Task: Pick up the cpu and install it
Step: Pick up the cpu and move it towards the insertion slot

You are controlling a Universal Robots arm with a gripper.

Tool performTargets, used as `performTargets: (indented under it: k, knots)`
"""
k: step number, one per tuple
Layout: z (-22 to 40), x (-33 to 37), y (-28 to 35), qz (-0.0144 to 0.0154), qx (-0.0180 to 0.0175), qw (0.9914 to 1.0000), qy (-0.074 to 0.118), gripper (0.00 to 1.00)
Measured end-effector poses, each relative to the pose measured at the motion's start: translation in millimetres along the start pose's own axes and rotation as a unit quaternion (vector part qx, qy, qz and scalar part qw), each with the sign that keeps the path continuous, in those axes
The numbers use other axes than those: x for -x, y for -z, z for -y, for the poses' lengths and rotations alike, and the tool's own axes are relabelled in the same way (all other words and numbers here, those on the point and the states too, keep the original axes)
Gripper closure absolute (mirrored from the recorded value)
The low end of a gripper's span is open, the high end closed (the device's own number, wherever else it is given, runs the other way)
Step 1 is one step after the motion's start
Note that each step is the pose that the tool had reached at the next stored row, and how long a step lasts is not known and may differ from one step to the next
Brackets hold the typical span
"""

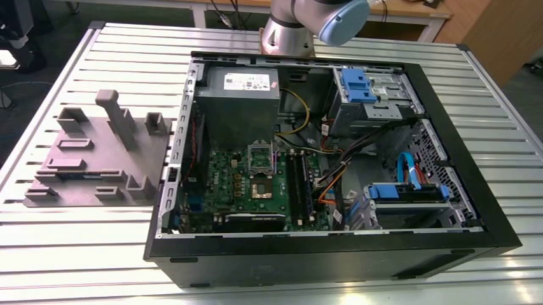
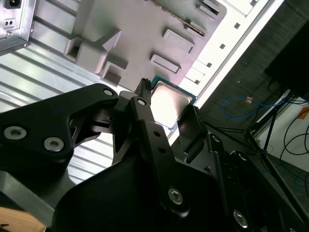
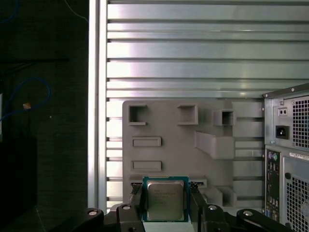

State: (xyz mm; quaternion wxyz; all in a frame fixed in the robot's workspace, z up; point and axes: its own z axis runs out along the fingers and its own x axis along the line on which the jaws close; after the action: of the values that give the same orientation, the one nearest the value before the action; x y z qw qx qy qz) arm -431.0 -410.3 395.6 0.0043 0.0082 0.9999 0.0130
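Gripper point(image 3: 166, 205): clenched on cpu point(image 3: 165, 199), two opposite edges.
Socket point(image 1: 261, 189): centre of exterior view, inside case point(image 1: 339, 254).
Care: probably best held level, squeeze light.

One cpu point(image 3: 165, 200) sits in one claw point(image 3: 166, 204). One open computer case point(image 1: 339, 254) lies on one counter point(image 1: 85, 254). Inside the case are one green motherboard point(image 1: 225, 184), one grey box point(image 1: 238, 108) and two blue drive brackets point(image 1: 355, 82). Beside the case, on the exterior view's left, lies one grey moulded tray point(image 1: 85, 159).
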Motion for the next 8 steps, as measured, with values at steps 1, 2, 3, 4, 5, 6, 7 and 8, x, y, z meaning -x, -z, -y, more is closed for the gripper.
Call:
performTargets:
  k: [1,2,3,4,5,6,7,8]
  knots:
    - [0.0,0.2,0.0,0.0000,0.0000,1.00000,0.000,0.53]
    - [0.0,0.4,0.0,0.0000,0.0000,1.00000,0.000,0.53]
    - [0.0,0.6,0.0,0.0000,0.0000,1.00000,0.000,0.53]
    - [0.0,0.9,0.0,0.0000,0.0000,1.00000,0.000,0.53]
    - [0.0,1.1,0.0,0.0000,0.0000,1.00000,0.000,0.53]
    - [0.0,1.3,0.0,0.0000,0.0000,1.00000,0.000,0.53]
    - [0.0,1.5,0.0,0.0000,0.0000,1.00000,0.000,0.53]
    - [0.0,1.7,0.0,0.0000,0.0000,1.00000,0.000,0.53]
